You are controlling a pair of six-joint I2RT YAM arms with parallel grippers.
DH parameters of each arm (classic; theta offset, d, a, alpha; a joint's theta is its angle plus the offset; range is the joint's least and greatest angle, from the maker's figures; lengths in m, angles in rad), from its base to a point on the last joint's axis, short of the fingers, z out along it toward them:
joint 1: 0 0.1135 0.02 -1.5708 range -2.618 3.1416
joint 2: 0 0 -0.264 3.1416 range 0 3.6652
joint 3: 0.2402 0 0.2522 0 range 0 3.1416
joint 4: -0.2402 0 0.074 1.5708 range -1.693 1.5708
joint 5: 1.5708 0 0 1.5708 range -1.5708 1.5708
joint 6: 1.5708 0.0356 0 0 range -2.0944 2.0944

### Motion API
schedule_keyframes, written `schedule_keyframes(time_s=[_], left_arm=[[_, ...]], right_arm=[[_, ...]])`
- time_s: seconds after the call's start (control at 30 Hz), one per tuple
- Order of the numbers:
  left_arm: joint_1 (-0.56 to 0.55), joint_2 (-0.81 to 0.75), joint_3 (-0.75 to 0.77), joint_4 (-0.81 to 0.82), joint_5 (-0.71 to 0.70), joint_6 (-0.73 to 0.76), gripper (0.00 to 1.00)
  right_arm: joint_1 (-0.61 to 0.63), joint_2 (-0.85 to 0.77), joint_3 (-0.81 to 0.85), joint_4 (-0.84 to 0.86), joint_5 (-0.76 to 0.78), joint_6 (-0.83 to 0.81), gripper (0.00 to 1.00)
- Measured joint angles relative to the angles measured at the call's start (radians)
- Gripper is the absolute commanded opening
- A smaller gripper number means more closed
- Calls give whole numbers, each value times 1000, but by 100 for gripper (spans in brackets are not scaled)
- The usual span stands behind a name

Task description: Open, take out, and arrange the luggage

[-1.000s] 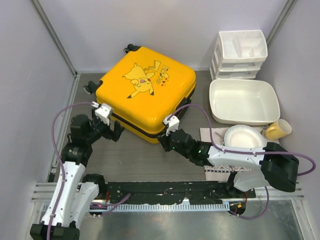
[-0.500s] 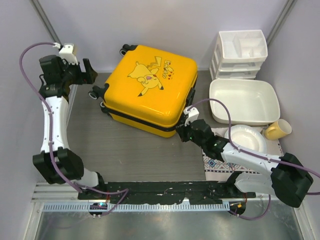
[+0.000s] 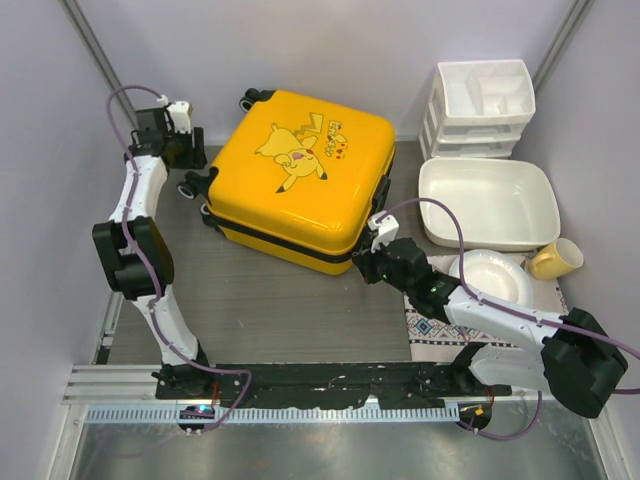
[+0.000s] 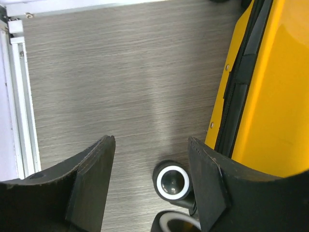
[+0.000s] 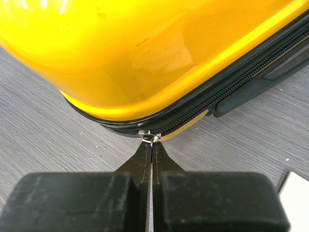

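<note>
Yellow Pikachu suitcase [image 3: 300, 180] lies flat on the grey surface [image 3: 280, 300], upper centre of the overhead view. The print faces up and both shell halves are together. Its wheels point to the upper left and one corner points toward the lower right.

Left tool [image 4: 150, 142]: at the upper left of the overhead view, by the wheeled end of the case. Its fingers are spread wide with nothing between them. The wrist view looks down on bare surface, with a black-and-white wheel [image 4: 172, 180] low in the frame and the yellow shell along the right edge.

Right tool [image 5: 151, 150]: at the suitcase's lower right corner. The fingers are pressed together, their tips pinching the small metal zipper pull [image 5: 150, 136] on the black zipper band [image 5: 231, 87].

Right side of the overhead view: a white drawer organizer [image 3: 480, 105] at the top and a white basin [image 3: 487, 203] below it. Below those are a white plate [image 3: 488, 275] on a patterned mat [image 3: 430, 320], and a yellow mug [image 3: 556, 260] just beside the plate.
</note>
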Motion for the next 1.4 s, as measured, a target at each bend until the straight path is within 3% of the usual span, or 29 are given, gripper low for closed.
schedule_keyframes(time_s=[0.27,0.5,0.6,0.77,0.9,1.07,1.17,1.27,1.4], left_arm=[[-80,32,-37,11,-97,212,53],[-46,-195,-399,141,-119,299,49],[-17,-293,-504,121,-135,288,52],[4,-383,-561,83,-182,217,77],[51,-386,-540,51,-122,166,86],[101,-419,-407,-56,26,179,76],[71,-529,-318,-92,142,227,60],[-46,-671,-298,-123,249,293,52],[-348,-806,-436,-174,327,380,44]], right_arm=[[-9,42,3,20,-16,-23,1],[-104,167,83,30,-32,-72,1],[-173,286,174,71,-24,-107,1],[-241,465,332,131,-26,-155,1],[-248,476,345,133,-47,-176,1],[-258,445,319,123,-148,-188,1],[-270,434,310,111,-251,-192,1],[-294,433,309,109,-324,-195,1],[-338,433,309,107,-444,-190,1]])
